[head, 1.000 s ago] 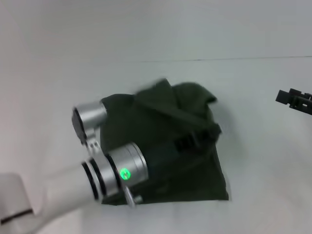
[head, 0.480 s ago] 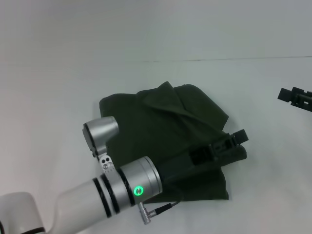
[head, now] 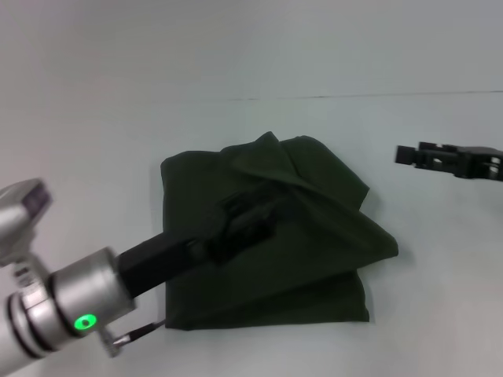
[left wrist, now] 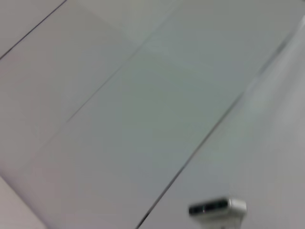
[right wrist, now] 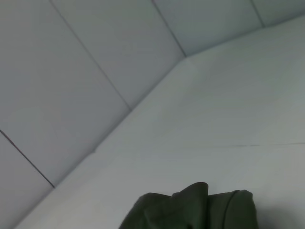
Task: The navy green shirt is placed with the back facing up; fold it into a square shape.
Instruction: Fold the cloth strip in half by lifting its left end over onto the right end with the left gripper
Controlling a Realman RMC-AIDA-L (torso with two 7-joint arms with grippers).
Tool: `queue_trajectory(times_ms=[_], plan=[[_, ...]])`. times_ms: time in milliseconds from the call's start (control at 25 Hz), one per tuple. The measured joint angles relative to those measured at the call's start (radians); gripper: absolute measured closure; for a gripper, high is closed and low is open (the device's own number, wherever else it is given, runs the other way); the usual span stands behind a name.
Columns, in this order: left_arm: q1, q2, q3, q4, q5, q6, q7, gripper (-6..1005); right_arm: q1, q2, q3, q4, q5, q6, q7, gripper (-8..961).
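Note:
The navy green shirt (head: 314, 236) lies on the white table as a rumpled, roughly square folded bundle, with one folded corner poking out toward the right. It also shows in the right wrist view as a dark shirt edge (right wrist: 190, 207). My left gripper (head: 245, 220) hovers over the middle of the shirt, black against the dark cloth and blurred. My right gripper (head: 413, 155) hangs off the shirt's right side, above the table and apart from the cloth. The left wrist view shows none of the shirt.
The white table (head: 94, 157) runs out on all sides of the shirt, and its far edge meets a pale wall (head: 251, 47). My left arm's silver wrist (head: 71, 314) crosses the lower left. A small white device (left wrist: 217, 208) appears in the left wrist view.
My left gripper pulled back from the shirt's right edge to its middle, and the arm withdrew toward the lower left. The folded flap now lies flat. My right gripper moved in leftward.

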Motion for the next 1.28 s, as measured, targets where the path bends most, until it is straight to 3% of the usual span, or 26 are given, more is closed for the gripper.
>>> queue_trajectory(times_ms=[240,400,600,1000,1280], plan=[[0.104,0.003,0.117,0.151,0.0,0.026,0.16,217,0.08,0.007,-0.101,-0.001,-0.005,0.066,0.055,55],[0.151,0.002,0.171,0.166,0.0,0.027,0.28,217,0.139,0.015,-0.185,-0.002,-0.031,0.128,0.103,56],[0.192,0.002,0.204,0.166,0.0,0.023,0.377,216,0.197,0.043,-0.271,-0.002,-0.071,0.226,0.117,57],[0.204,0.001,0.201,0.163,-0.009,0.013,0.384,216,0.266,0.117,-0.498,-0.003,-0.101,0.433,0.109,77],[0.194,0.002,0.2,0.162,-0.011,0.001,0.371,215,0.288,0.129,-0.637,0.012,-0.095,0.543,0.126,115]])
